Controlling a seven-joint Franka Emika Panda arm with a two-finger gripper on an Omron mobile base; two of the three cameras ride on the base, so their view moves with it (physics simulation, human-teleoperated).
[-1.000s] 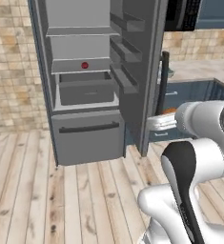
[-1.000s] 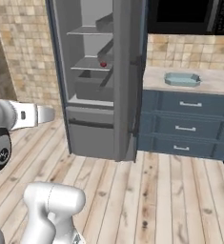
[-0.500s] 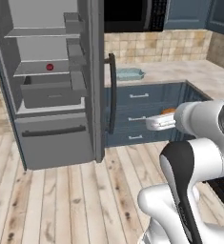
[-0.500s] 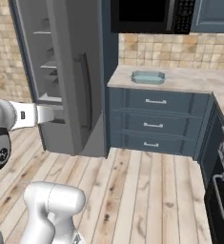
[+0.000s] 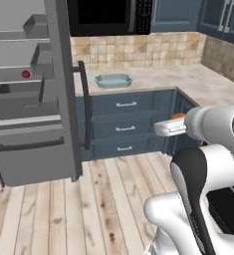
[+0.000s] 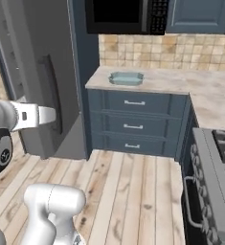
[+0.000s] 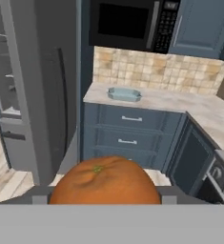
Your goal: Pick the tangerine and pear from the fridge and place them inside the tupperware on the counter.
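My gripper (image 5: pixel 164 128) is shut on the tangerine (image 7: pixel 105 182), an orange ball that fills the lower middle of the hand view between the grey fingers (image 7: pixel 38 195). From the left base a sliver of the tangerine (image 5: pixel 178 116) peeks over the hand. The gripper (image 6: pixel 48 115) hangs in the air over the wooden floor, well short of the counter (image 5: pixel 153 77). The pale blue-green tupperware (image 5: pixel 112 79) (image 6: pixel 126 78) (image 7: pixel 125 94) sits on the counter near the fridge. The fridge (image 5: pixel 24 124) stands open at left, and the dark red pear (image 5: pixel 25 74) lies on a shelf inside.
The open fridge door (image 5: pixel 63 89) with its dark bar handle stands between the fridge interior and the blue drawers (image 6: pixel 133 125). A black microwave (image 5: pixel 108 15) hangs above the counter. A stove (image 6: pixel 212 162) fills the right side. Wooden floor (image 6: pixel 128 191) lies open before the drawers.
The whole picture has shifted: the camera has swung from the fridge interior toward the counter and drawers. The gripper stays shut on the tangerine throughout.
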